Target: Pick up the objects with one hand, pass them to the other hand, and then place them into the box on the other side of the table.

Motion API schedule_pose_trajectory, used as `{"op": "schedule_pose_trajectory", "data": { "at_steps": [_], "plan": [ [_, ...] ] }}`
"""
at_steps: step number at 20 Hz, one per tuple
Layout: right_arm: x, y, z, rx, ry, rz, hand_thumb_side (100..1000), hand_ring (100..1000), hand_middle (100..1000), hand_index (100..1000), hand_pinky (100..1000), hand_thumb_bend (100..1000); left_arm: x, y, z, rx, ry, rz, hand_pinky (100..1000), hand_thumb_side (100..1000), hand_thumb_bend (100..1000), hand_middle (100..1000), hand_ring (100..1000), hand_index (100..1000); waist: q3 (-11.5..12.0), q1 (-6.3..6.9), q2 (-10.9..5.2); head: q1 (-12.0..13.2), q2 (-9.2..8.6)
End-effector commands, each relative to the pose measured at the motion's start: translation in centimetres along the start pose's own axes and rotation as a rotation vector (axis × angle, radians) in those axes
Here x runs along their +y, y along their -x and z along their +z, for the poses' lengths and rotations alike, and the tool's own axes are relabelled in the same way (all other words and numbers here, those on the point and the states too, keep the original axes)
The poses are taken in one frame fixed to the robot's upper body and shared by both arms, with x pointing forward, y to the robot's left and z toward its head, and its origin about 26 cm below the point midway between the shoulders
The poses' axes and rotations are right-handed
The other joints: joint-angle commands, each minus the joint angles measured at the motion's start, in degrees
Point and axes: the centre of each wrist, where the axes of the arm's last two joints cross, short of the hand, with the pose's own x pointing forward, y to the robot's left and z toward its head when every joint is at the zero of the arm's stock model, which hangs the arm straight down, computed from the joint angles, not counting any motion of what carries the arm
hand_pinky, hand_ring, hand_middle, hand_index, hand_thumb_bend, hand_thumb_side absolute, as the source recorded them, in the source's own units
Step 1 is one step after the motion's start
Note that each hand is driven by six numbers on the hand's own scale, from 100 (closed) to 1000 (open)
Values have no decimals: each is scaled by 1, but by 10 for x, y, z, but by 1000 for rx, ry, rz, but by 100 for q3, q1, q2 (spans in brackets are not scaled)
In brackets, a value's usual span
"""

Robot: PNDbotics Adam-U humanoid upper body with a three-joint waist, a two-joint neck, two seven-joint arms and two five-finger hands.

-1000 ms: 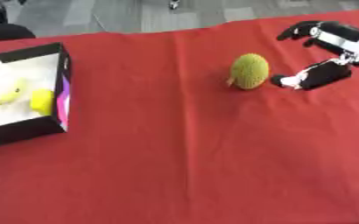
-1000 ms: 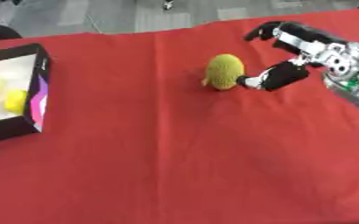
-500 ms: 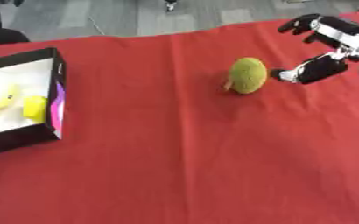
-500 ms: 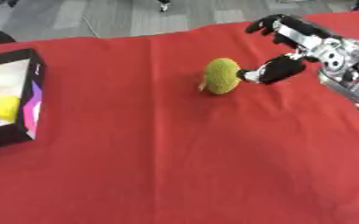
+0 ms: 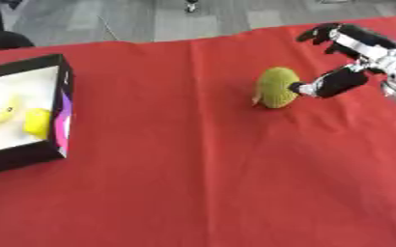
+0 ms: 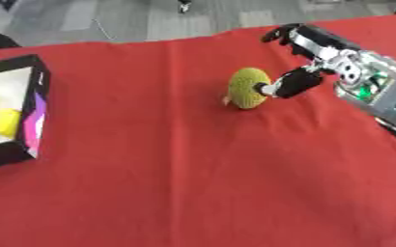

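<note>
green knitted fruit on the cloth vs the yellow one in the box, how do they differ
The green fruit is olive and bigger; the yellow fruit is bright yellow and smaller. The green one stands on the red tablecloth beside the right hand, whose thumb tip is in front of it; the yellow one lies inside the box, far from that hand. Both are rounded.

tablecloth (image 5: 193, 183): red | fruit (image 5: 275, 88): olive-green | box (image 5: 56, 149): black, white inside | right hand (image 5: 353, 58): black, silver
</note>
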Motion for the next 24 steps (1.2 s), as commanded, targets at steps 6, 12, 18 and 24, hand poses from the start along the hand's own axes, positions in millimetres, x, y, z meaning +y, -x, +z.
{"op": "schedule_pose_trajectory", "data": {
  "at_steps": [6, 12, 18, 24],
  "plan": [
    [-8, 2, 4, 45, 9, 19, 119, 923, 894, 885, 840, 447, 7, -18, 0, -52, -9, -7, 872, 682, 100, 676, 701, 769, 73, 35, 111, -128, -196],
    [-3, 6, 6, 69, 5, 1, 100, 922, 893, 882, 837, 429, 5, -20, 0, -55, -6, -6, 872, 686, 100, 675, 702, 769, 148, 55, 213, -227, -313],
    [2, 9, 7, 83, 10, -10, 100, 921, 893, 880, 831, 403, 4, -20, 0, -52, -7, -2, 872, 694, 100, 673, 702, 767, 211, 73, 316, -256, -381],
    [4, 13, 6, 95, 22, -27, 100, 920, 892, 878, 827, 384, 2, -20, -1, -56, -1, 1, 871, 696, 100, 672, 702, 767, 242, 72, 372, -265, -418]
  ]
}}
